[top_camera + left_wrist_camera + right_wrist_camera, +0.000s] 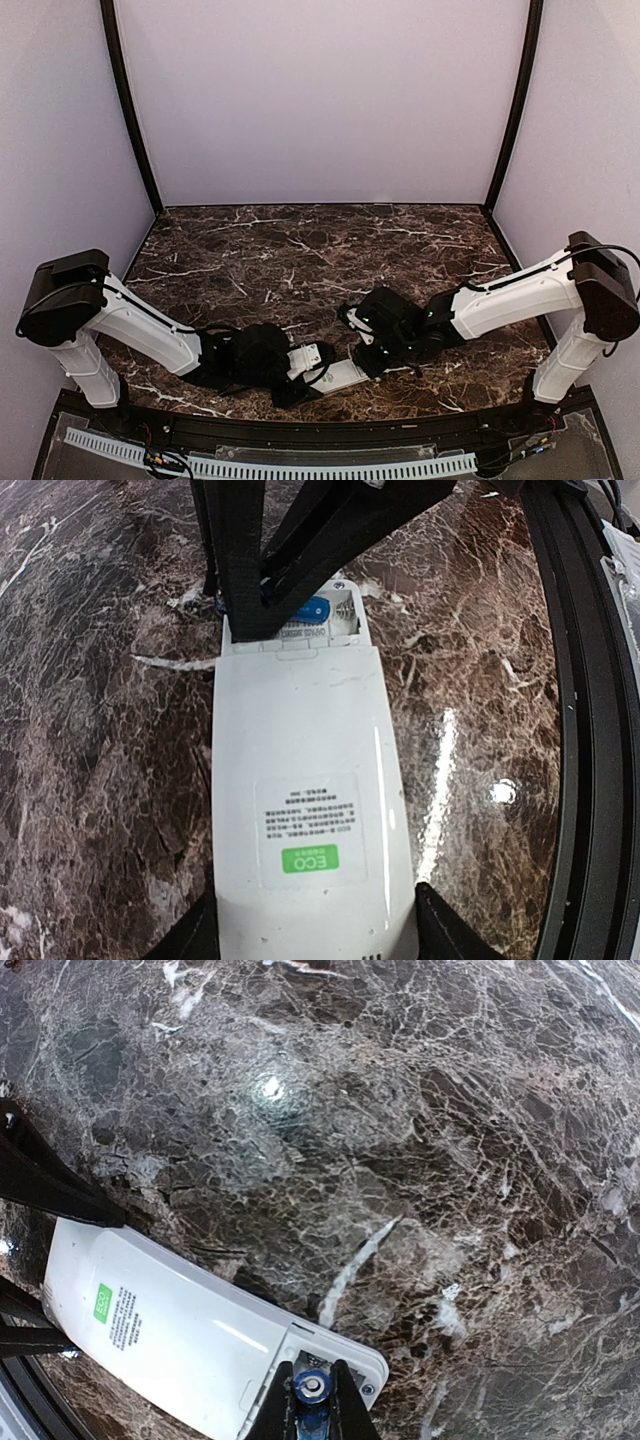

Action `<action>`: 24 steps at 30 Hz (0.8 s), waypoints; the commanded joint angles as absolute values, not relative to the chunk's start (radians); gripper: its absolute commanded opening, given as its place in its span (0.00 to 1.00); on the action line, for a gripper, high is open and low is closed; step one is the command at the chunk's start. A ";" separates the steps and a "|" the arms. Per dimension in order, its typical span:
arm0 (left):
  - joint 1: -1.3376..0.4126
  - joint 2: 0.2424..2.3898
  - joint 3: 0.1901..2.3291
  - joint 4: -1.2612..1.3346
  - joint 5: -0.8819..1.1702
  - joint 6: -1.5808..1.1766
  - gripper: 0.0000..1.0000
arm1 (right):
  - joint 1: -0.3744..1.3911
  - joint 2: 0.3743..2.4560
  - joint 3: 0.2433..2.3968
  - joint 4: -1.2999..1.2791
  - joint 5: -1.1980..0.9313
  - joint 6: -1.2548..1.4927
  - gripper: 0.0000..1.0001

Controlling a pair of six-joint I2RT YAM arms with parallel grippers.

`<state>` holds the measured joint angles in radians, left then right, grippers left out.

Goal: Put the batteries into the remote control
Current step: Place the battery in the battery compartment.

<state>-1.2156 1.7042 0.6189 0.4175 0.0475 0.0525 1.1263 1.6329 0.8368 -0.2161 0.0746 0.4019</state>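
Observation:
The white remote control point(340, 376) lies back up near the table's front edge, its green ECO mark point(310, 859) showing. My left gripper point(315, 935) is shut on its near end, one finger point(190, 935) on each side. The battery bay point(335, 615) at the far end is uncovered. My right gripper point(312, 1400) is shut on a blue battery point(312, 1388), held end-on over the bay in the right wrist view, where the remote point(170, 1340) lies at lower left. In the left wrist view blue point(313, 607) shows in the bay beside the right fingers point(250, 560). No other battery shows.
The table is dark veined marble point(300, 250), walled at the back and both sides. A black rail point(590, 730) runs along the front edge just in front of the remote. Both arms meet low at front centre, the left gripper point(300, 362) and the right gripper point(368, 352) close together.

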 commanded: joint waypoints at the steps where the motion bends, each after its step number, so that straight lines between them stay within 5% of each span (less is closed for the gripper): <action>1: -1.218 1.744 0.589 0.298 0.046 0.080 0.00 | 1.129 1.621 0.795 -0.332 0.102 0.422 0.02; 24: -1.218 1.746 0.595 0.286 0.055 0.084 0.00 | 1.129 1.632 0.822 -0.377 0.120 0.468 0.20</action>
<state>-1.2152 1.7061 0.6193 0.4198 0.0479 0.0589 1.1324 1.6085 0.8272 -0.2501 0.0696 0.4671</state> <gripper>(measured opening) 0.577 0.192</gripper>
